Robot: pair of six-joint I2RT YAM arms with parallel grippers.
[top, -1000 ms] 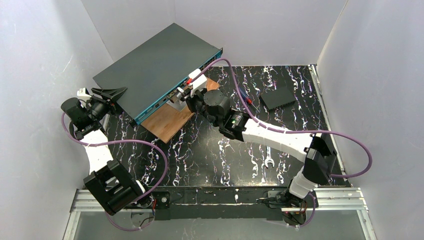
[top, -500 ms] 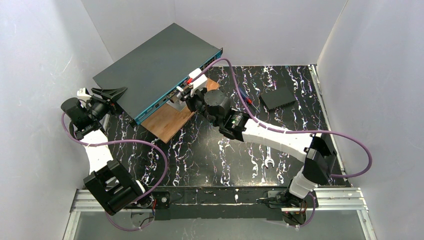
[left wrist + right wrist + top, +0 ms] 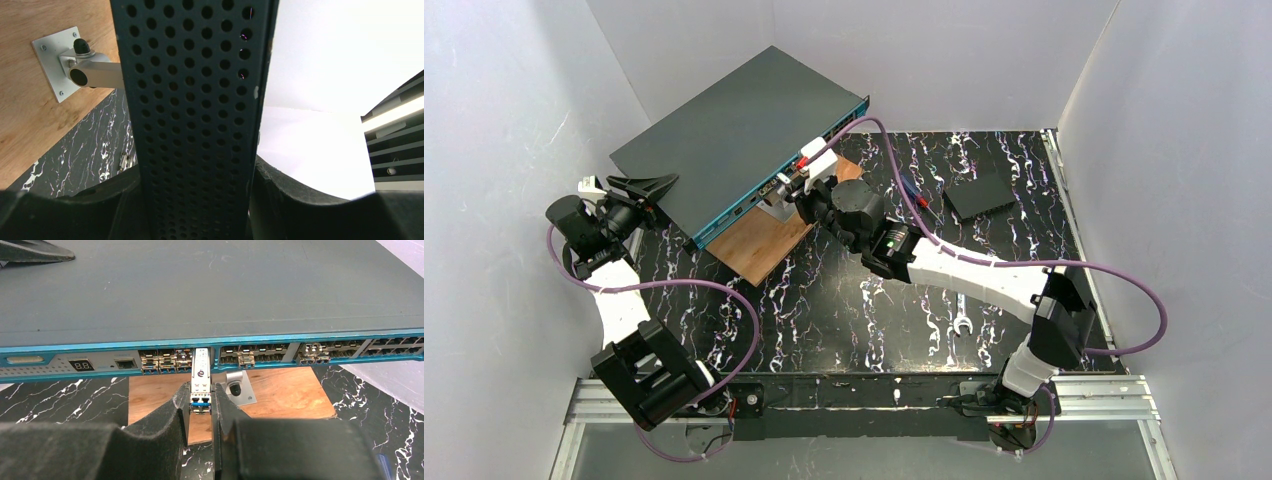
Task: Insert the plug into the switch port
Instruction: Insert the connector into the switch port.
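Observation:
The switch [image 3: 734, 135], a large flat dark grey box with a teal port edge [image 3: 300, 337], is at the back left, held up above a wooden board. My left gripper [image 3: 646, 187] is shut on the switch's near-left corner; in the left wrist view [image 3: 197, 175] its fingers [image 3: 285, 190] clamp the perforated side panel [image 3: 195, 90]. My right gripper [image 3: 796, 186] is shut on the plug [image 3: 200, 377], a small silver module with a blue latch. In the right wrist view [image 3: 200, 396] the plug's front end sits at the port row, between two port groups.
A wooden board [image 3: 764, 245] with a silver metal bracket [image 3: 239, 387] lies under the switch's front edge. A small flat black square box [image 3: 979, 195] lies at the back right. A wrench [image 3: 961, 328] lies near the front. White walls enclose the table.

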